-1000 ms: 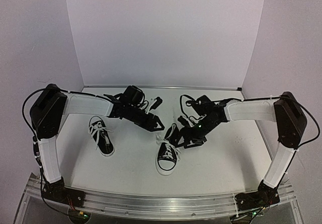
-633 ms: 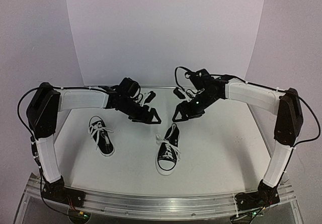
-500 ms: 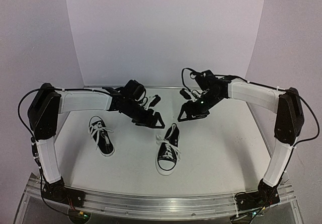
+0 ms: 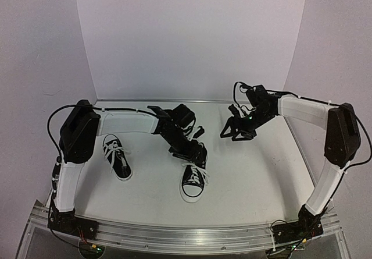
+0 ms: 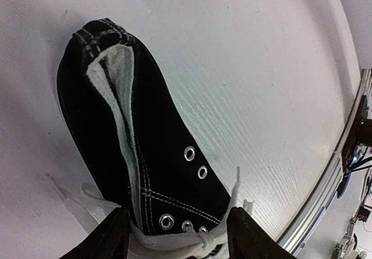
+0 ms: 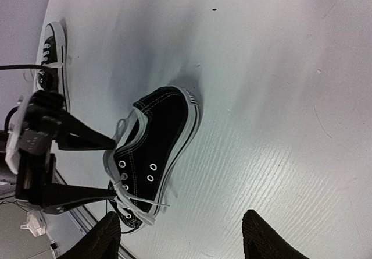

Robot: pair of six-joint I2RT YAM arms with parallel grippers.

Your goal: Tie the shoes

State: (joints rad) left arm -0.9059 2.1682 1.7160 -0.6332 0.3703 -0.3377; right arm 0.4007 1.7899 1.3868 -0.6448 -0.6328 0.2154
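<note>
White counter [image 4: 261, 171] bears a likely light, soft sneaker [image 5: 145, 154] straddled by the spread left claw [image 5: 177, 227]; right claw [image 6: 183, 233] gapes empty; pinch the limp laces [image 5: 81, 198].

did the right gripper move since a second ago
Yes. The right gripper has pulled away from the middle shoe, up toward the back wall and rightward in the top view.

I count two small black canvas low-top sneakers with white laces: one sneaker [image 4: 118, 164] at centre left, the other sneaker [image 4: 193, 181] at lower centre. Two white-and-black robot arms, left arm [image 4: 125, 121] and right arm [image 4: 302, 109]. One white tabletop [image 4: 256, 177].
</note>
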